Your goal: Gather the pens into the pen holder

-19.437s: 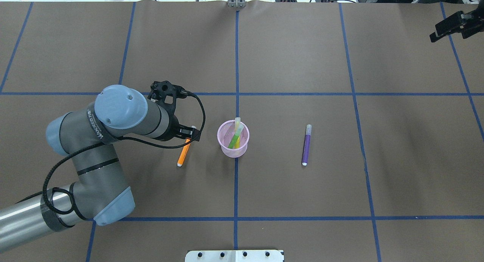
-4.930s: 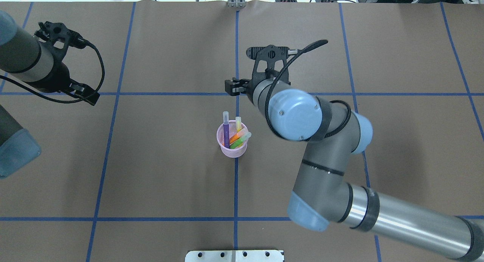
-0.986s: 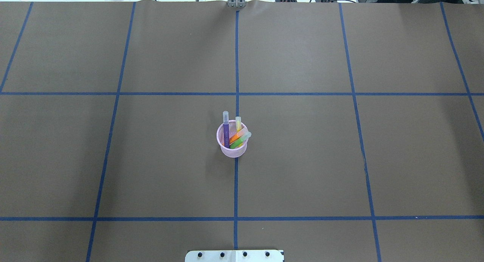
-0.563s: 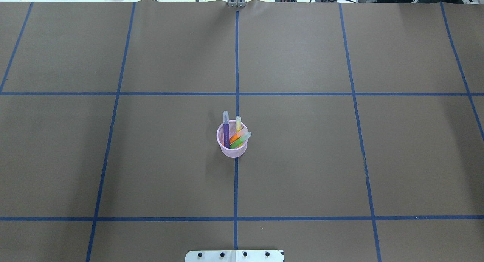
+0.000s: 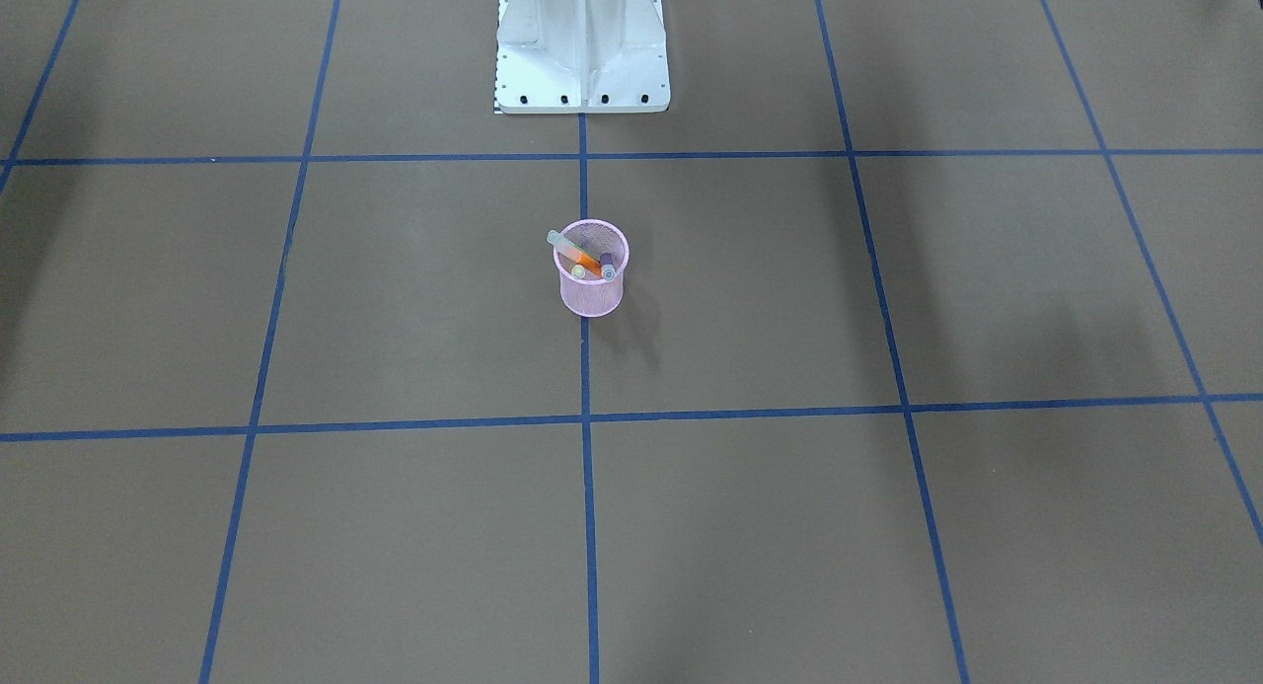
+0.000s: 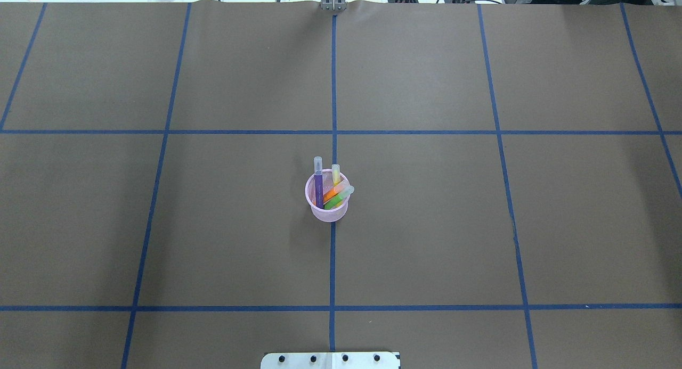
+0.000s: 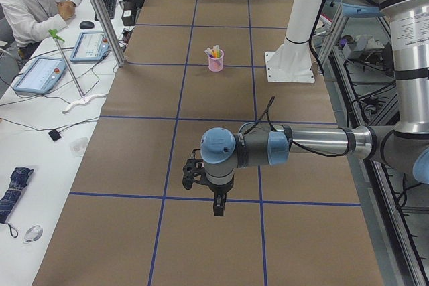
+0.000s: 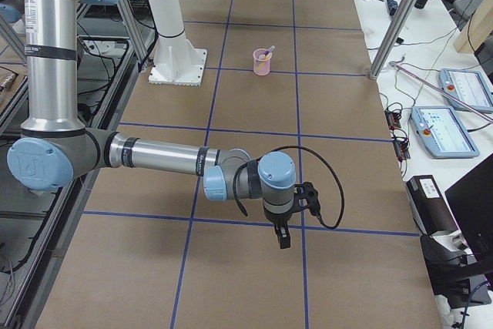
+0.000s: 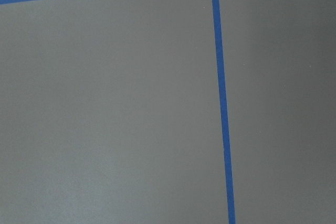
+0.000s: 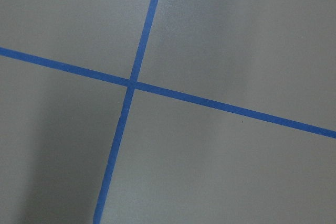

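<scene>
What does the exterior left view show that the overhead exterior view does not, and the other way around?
Only exterior left shows the left gripper, hanging above the table far from the pen holder, and a seated operator at a side table. Only overhead exterior looks into the holder, so the purple pen, orange pen and green pen can be told apart. Both show the pink holder with pens in it, standing on a blue tape line, and the white base plate.

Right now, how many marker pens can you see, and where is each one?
3. The short thick purple marker pen, the orange pen and the green pen all lean inside the small round pink wire-mesh pen holder, capped ends above its rim. Another deep inside could be hidden.
</scene>
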